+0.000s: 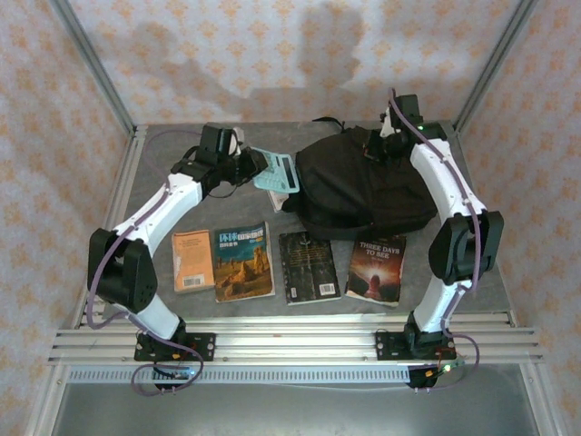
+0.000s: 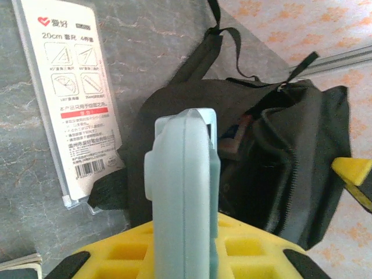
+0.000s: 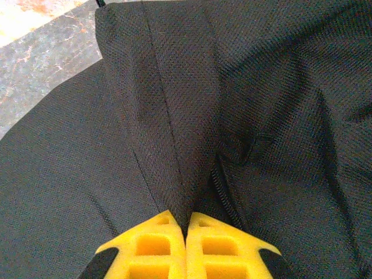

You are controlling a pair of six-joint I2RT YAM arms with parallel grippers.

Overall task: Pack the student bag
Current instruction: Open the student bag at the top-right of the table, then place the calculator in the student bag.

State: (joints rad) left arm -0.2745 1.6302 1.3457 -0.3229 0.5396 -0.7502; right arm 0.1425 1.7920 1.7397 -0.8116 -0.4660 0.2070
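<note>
Currently, the left gripper (image 1: 247, 165) is over the grey table, just left of the bag, clenched on a pale blue calculator (image 1: 275, 173). In the left wrist view its yellow fingers (image 2: 244, 250) clamp the calculator (image 2: 183, 174) on both flat faces, and the calculator stands edge-on to the camera, its free end aimed at the bag. A packaged ruler set (image 2: 70, 99) lies flat on the table to the left of the calculator in that view, and one lower corner touches a black strap.

Four books lie in a row along the near side of the table, none touching the bag:
- an orange book (image 1: 192, 261);
- a book with a desert-scene cover (image 1: 242, 261), just beside the orange one;
- a dark-covered book (image 1: 309, 266);
- a book titled "Three Days to See" (image 1: 377, 269).

The student bag (image 1: 363, 186) lies on the far right of the table, behind the two right-hand books. Its zipped opening (image 2: 261, 151) gapes toward the calculator.

The right gripper (image 3: 186, 224) sits at the middle of the bag's back part. Its yellow fingers are pressed together, pinching a raised fold of the black fabric.
</note>
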